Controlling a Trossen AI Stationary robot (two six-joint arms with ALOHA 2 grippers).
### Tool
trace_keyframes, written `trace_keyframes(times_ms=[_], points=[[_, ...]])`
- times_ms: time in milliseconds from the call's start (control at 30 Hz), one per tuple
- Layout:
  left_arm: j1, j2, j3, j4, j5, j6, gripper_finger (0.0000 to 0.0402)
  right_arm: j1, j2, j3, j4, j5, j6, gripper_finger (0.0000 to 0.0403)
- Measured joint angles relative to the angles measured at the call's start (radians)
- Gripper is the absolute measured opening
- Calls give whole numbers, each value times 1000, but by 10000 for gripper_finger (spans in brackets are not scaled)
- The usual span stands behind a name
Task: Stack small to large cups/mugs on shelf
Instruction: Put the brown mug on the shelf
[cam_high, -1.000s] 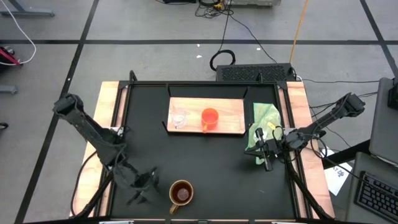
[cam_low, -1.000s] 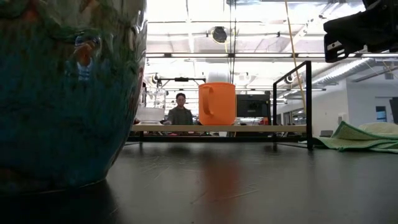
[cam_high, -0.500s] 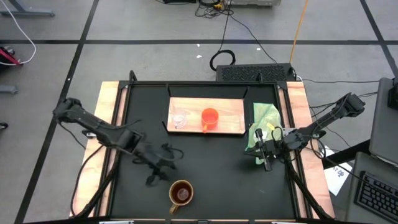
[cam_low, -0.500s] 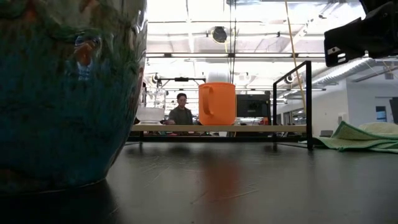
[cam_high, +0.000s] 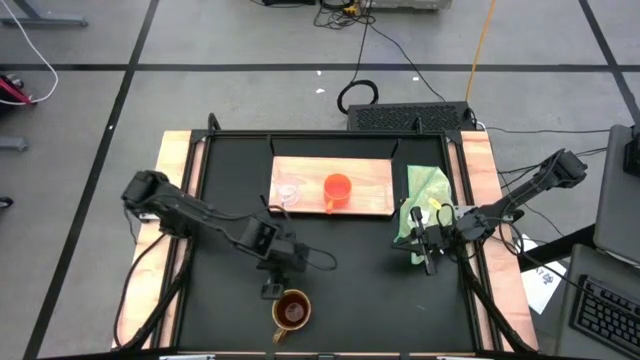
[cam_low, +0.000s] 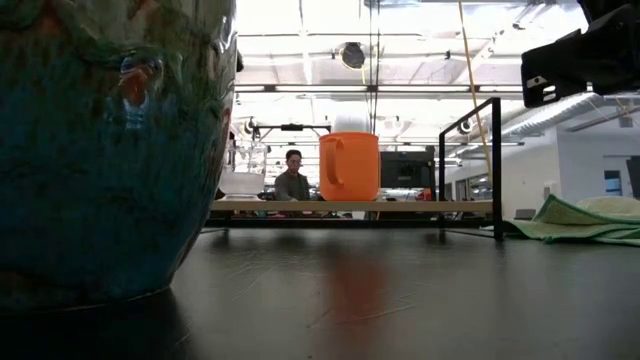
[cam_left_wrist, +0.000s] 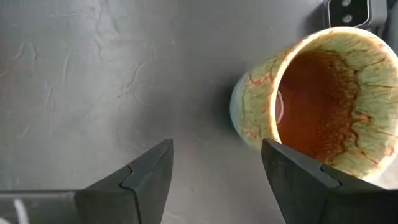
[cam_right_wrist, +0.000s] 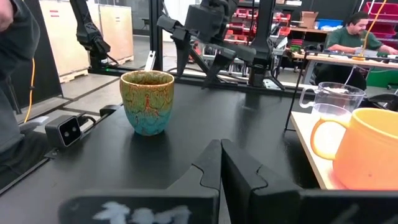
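The brown mug (cam_high: 291, 311), glazed green and teal outside, stands upright on the black table near its front edge; it fills the left of the low view (cam_low: 100, 150). My left gripper (cam_left_wrist: 216, 144) hangs open well above the table beside the mug (cam_left_wrist: 317, 93), pointing steeply down, its fingers over bare table. The orange cup (cam_high: 338, 190) and the clear glass cup (cam_high: 288, 192) stand on the shelf (cam_high: 370, 200) at the back. My right gripper (cam_right_wrist: 221, 163) waits shut at the table's right side (cam_high: 428, 250).
A light green cloth (cam_high: 425, 200) lies right of the shelf. A small camera block (cam_right_wrist: 65, 130) sits at the table's front edge near the mug. Black frame posts (cam_low: 497, 165) stand by the shelf. A person (cam_low: 292, 182) sits in the room beyond.
My left gripper has swung from the table's near left corner toward the right, up to the brown mug, tipping over to point steeply down. It has stayed open. The mug and both cups have not moved.
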Motion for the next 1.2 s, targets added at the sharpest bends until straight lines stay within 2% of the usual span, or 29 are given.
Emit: trace_keyframes(times_ms=[267, 733, 967, 1200], points=[[0, 62, 75, -46, 50, 20, 246, 0, 0, 0, -7, 0, 3, 0], [1, 62, 75, -34, 67, -6, 246, 0, 0, 0, -15, 0, 2, 0], [-9, 97, 76, 59, 127, -10, 246, 0, 0, 0, -17, 0, 0, 0], [-13, 138, 73, 41, 126, 13, 246, 0, 0, 0, -22, 0, 0, 0]])
